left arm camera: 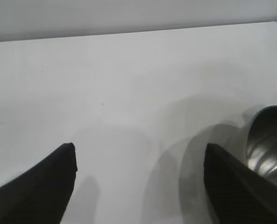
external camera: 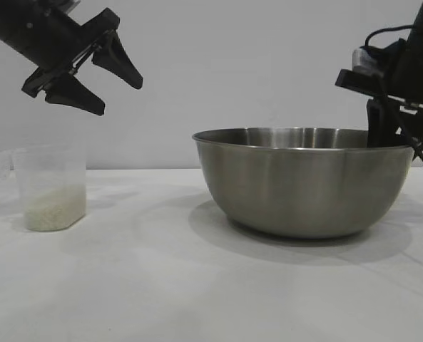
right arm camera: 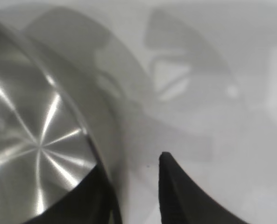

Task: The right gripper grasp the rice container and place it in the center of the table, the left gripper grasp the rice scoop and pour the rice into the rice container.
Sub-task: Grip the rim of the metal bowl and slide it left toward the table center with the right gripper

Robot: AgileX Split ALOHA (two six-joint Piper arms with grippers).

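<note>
I see steel bowl [external camera: 304,182] standing on white surface [external camera: 161,285] toward its right edge, upright. My right end effector [right arm camera: 138,186] at bowl's right rim: one finger inside, one outside, not closed on wall. Plastic cup [external camera: 47,187] stands near left edge, well apart from bowl, handle pointing left, rice [external camera: 54,208] lying in its bottom. My left end effector [external camera: 100,75] hangs above cup, tilted down toward right, fingers spread wide, gripping nothing.
</note>
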